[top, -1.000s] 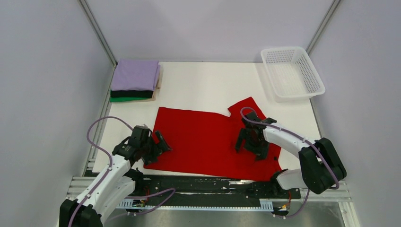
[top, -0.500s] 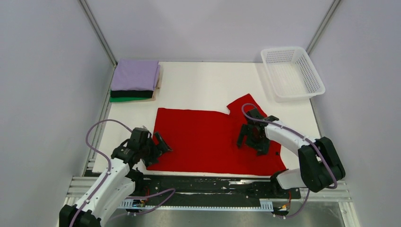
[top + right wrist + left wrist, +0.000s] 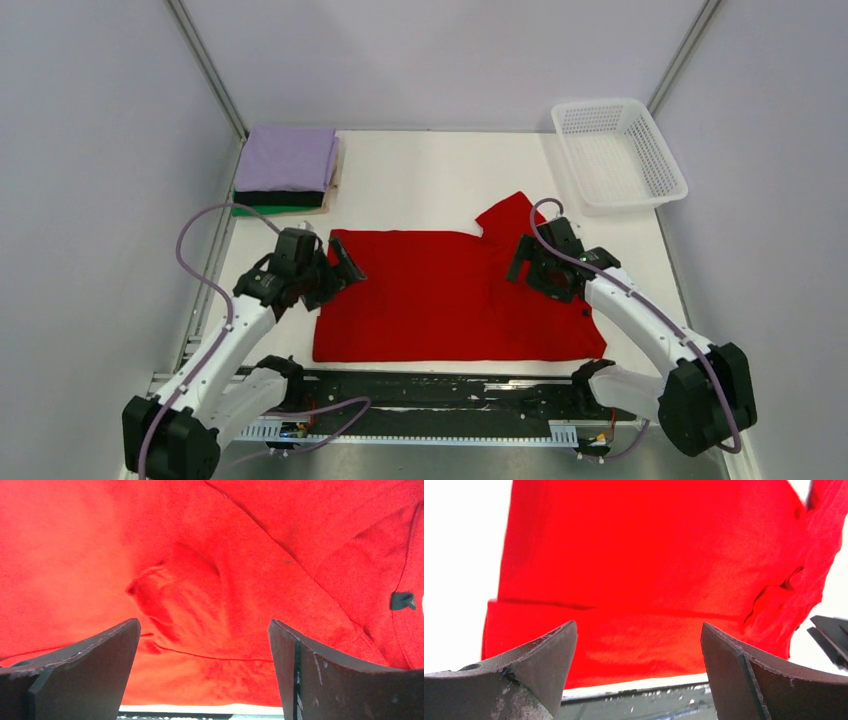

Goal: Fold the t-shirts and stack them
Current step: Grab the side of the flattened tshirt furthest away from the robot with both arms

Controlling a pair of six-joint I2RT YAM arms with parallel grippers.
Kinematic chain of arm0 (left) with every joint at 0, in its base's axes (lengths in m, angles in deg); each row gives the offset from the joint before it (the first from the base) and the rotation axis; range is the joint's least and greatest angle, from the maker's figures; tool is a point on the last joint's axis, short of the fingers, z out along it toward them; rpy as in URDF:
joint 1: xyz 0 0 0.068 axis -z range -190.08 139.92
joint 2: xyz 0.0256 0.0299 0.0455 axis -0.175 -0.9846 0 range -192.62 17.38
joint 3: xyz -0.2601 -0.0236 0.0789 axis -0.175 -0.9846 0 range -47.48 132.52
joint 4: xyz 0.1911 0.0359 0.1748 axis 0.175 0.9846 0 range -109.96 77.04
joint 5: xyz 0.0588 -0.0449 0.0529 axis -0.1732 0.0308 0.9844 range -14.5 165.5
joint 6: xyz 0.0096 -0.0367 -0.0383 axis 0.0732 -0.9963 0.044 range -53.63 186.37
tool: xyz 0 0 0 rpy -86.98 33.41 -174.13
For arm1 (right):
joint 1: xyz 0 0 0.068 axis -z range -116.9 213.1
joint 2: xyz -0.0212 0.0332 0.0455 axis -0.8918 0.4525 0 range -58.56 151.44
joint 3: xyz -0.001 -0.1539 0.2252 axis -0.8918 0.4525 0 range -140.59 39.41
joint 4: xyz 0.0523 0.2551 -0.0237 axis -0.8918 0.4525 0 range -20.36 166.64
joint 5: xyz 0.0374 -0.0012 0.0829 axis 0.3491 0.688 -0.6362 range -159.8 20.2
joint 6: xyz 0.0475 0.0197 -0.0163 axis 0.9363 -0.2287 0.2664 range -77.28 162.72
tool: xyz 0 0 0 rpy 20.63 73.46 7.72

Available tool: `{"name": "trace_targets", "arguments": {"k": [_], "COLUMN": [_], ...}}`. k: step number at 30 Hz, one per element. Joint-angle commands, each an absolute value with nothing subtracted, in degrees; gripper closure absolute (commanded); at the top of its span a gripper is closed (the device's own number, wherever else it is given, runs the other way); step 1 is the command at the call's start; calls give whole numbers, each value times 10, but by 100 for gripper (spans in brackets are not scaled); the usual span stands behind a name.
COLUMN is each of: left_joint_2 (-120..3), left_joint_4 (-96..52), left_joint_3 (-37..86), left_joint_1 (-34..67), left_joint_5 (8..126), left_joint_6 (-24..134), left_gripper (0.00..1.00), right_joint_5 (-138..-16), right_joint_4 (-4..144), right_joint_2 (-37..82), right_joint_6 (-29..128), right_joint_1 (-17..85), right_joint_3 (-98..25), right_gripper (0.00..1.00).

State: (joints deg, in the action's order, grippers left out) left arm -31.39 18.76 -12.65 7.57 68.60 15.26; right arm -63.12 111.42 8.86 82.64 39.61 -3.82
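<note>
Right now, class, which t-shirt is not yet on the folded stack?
The red t-shirt: it lies spread out alone, while the lavender, black and green ones sit folded in the far-left pile.

This is a robotics lab test cell. Plain panel walls (image 3: 440,60) and metal posts (image 3: 205,65) enclose a white table (image 3: 430,180), with two cabled robot arms (image 3: 230,340) bolted to a rail (image 3: 440,386) at its near edge.

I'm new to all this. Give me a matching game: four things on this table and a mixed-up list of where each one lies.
1 red t-shirt
2 lavender t-shirt
3 green t-shirt
4 white mesh basket

A far right, empty
B folded, topmost at far left
C spread flat in the middle
D folded, under the black tee at far left

Pairs: 1-C, 2-B, 3-D, 4-A
</note>
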Motion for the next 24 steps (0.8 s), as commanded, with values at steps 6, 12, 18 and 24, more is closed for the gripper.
{"name": "trace_targets", "arguments": {"k": [6,12,18,24], "left_joint_2": [-561,-728,-863,-909], "left_joint_4": [81,-4,-5,3], "left_joint_3": [64,144,217,227], "left_joint_1": [-1,-60,-66,-66], "left_joint_5": [779,762,749,736], "left_joint_6": [306,350,362,365], "left_gripper": [0,0,6,22], "right_joint_5": [-590,-584,-587,-585], "right_joint_4": [1091,1081,1080,1091], "right_joint_2": [27,39,43,25], "right_joint_6": [810,803,806,818], "right_joint_1": [403,407,411,412], "right_joint_3": [-64,-57,-57,-34], "right_gripper": [0,0,0,0]}}
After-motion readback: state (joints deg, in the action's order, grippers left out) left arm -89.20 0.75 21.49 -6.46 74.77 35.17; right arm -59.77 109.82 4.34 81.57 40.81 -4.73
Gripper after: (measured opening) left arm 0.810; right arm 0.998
